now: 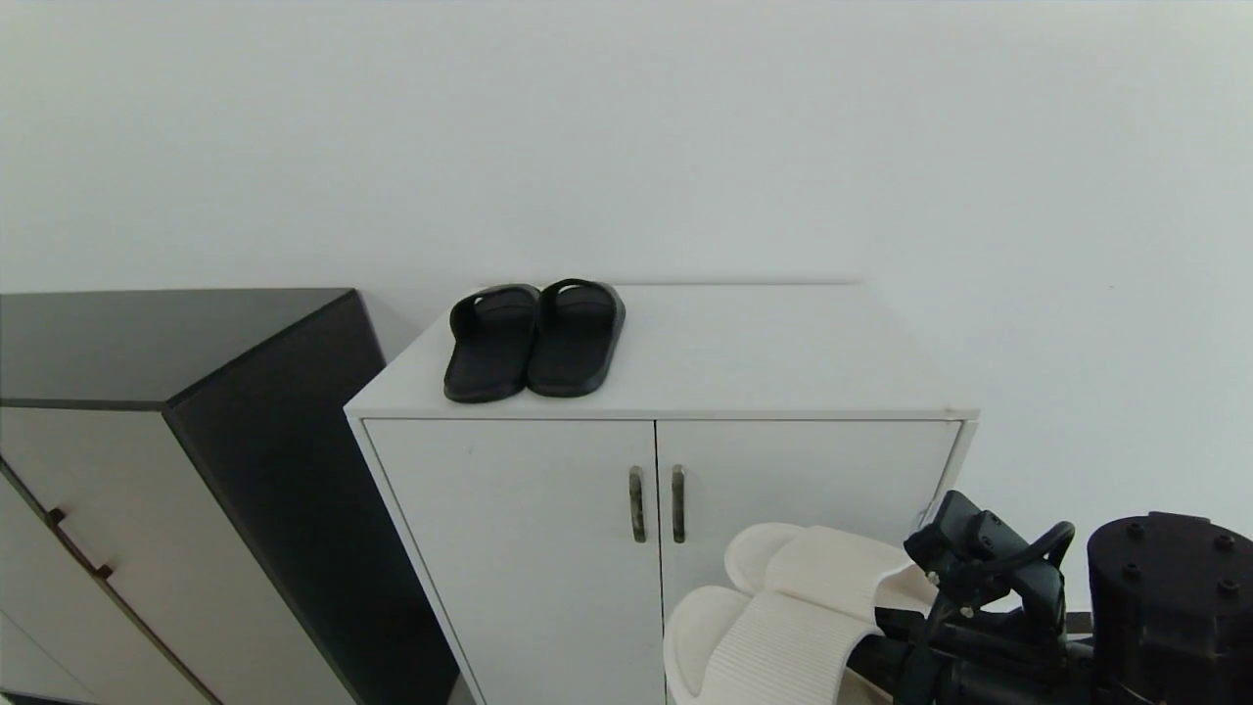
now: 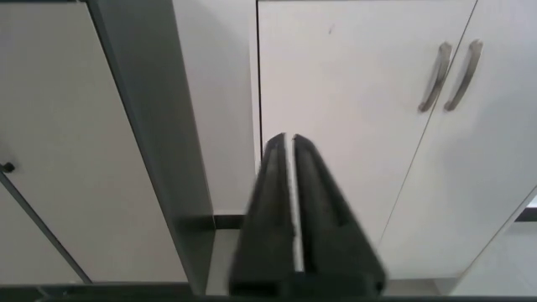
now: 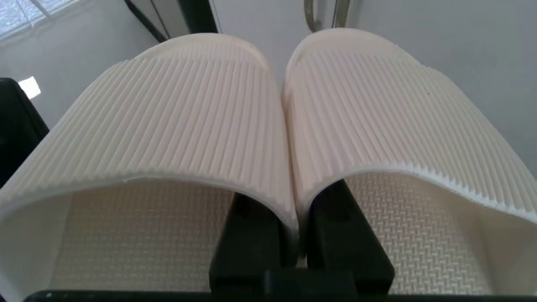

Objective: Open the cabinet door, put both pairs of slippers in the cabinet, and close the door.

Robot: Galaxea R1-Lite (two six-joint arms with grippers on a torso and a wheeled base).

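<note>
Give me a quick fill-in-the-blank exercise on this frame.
The black slippers lie on ____ of the white cabinet.
Both cabinet doors are ____.
The right gripper is shut on the cream slippers; the left gripper holds ____.
Missing words: top; closed; nothing.

L end effector closed; R end effector clamps slippers.

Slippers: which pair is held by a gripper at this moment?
The cream ribbed pair, clamped in the right gripper before the shut cabinet doors. The black pair lies untouched on the cabinet top.
</note>
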